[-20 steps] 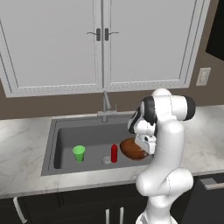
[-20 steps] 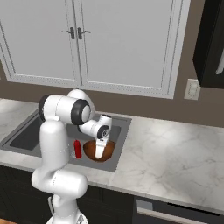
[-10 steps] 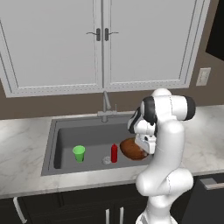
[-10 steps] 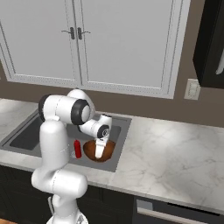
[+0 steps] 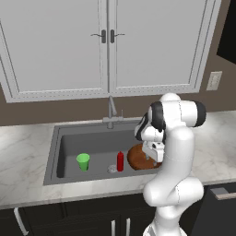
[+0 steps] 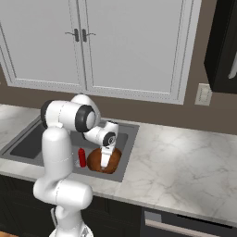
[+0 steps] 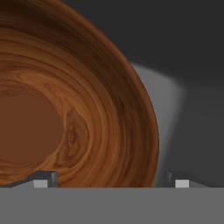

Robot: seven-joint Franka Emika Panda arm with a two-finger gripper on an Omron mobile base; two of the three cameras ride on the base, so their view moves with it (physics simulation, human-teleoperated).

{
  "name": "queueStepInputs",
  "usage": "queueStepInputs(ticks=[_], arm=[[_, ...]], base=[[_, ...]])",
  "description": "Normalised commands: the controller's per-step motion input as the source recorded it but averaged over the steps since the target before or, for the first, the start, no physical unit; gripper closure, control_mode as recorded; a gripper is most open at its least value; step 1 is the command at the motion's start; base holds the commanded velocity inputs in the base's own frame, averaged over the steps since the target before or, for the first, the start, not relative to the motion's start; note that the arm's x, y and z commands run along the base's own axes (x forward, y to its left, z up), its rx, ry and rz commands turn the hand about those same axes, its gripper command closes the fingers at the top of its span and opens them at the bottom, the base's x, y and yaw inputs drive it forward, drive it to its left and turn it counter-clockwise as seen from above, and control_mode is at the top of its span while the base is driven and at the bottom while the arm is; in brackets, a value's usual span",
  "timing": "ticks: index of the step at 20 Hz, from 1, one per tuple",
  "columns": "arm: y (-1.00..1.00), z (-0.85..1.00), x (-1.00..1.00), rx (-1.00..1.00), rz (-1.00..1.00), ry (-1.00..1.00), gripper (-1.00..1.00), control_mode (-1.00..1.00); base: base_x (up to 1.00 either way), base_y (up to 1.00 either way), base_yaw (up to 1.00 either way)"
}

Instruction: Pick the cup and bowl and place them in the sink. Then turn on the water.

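Observation:
The reddish-brown bowl (image 5: 136, 156) (image 6: 95, 161) lies in the right end of the dark grey sink (image 5: 69, 138). My gripper (image 5: 150, 159) (image 6: 105, 162) (image 7: 111, 181) hangs over the bowl's right rim and is open. In the hand view the bowl (image 7: 78, 109) is close up. One of the fingertips (image 7: 41, 181) is inside the rim and the other stands outside it with a gap. The green cup (image 5: 83, 162) stands upright on the sink floor at the left. No stream falls from the faucet (image 5: 110, 110).
A small red bottle (image 5: 120, 161) (image 6: 82, 157) stands in the sink between cup and bowl, beside the round drain (image 5: 111, 169). Marble counter (image 6: 185, 162) runs on both sides of the sink. White cabinet doors hang above.
The jaws have spread wide and let go of the bowl's rim. The bowl stays in the sink's right end. The arm has hardly moved.

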Motion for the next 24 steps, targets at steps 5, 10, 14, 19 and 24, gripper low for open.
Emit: queueStepInputs(ticks=[5, 10, 14, 19, 24], arm=[[0.00, 0.11, 0.00, 0.00, 0.00, 0.00, -1.00, -1.00], [0.00, 0.35, 0.00, 0.00, 0.00, -0.01, -1.00, -1.00], [0.00, 0.43, -0.04, 0.00, 0.00, -0.04, -1.00, -1.00], [0.00, 0.37, -0.06, 0.00, 0.02, -0.06, -1.00, -1.00], [0.00, 0.34, -0.07, -0.01, 0.06, -0.09, -1.00, -1.00]], base=[[0.00, 0.00, 0.00], [0.00, 0.00, 0.00], [0.00, 0.00, 0.00], [0.00, 0.00, 0.00], [0.00, 0.00, 0.00]])
